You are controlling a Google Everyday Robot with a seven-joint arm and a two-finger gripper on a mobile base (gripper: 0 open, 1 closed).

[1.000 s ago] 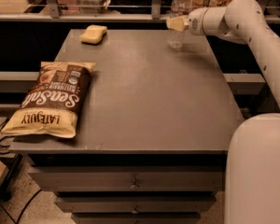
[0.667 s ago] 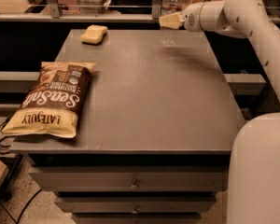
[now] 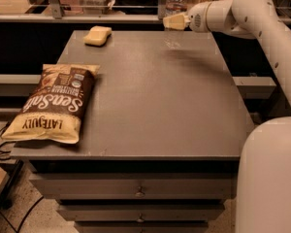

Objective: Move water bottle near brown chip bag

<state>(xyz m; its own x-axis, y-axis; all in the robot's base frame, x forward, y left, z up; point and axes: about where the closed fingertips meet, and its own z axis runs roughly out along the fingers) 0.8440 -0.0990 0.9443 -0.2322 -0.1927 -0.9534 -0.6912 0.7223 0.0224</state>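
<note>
Water bottle (image 3: 176, 3): clear plastic, upright, at the far edge of the table (image 3: 155, 110), right of centre; the clear lower part shows against the grey top, and whether the base touches the surface or rides just above it cannot be told. Change over the last second: the bottle has shifted a little to the left along the far edge, in step with the gripper, so it is judged to be held and the carry has begun. Gripper (image 3: 170, 21): pale fingers closed about the bottle's middle, reaching in from the right at bottle height, one finger crossing in front of the label band. Brown chip bag (image 3: 51, 103): lying flat at the near-left corner of the table, lettering upside down to the camera, not moved in that second. Relation: bottle and bag are well apart, on nearly opposite corners; most of the travel, leftward and toward the near edge, is judged still to be done. Sponge (image 3: 98, 35): small, yellow, at the far left of the table, between the bottle and the left edge, not in the direct diagonal to the bag. Arm (image 3: 252, 8): white, stretched roughly level from the upper right, forearm pointing left, wrist in line with the fingers, the upper link descending along the right edge of the view. Robot body (image 3: 269, 178): large white housing at the lower right, beside the table. Drawers (image 3: 136, 191): shut, beneath the table top.
</note>
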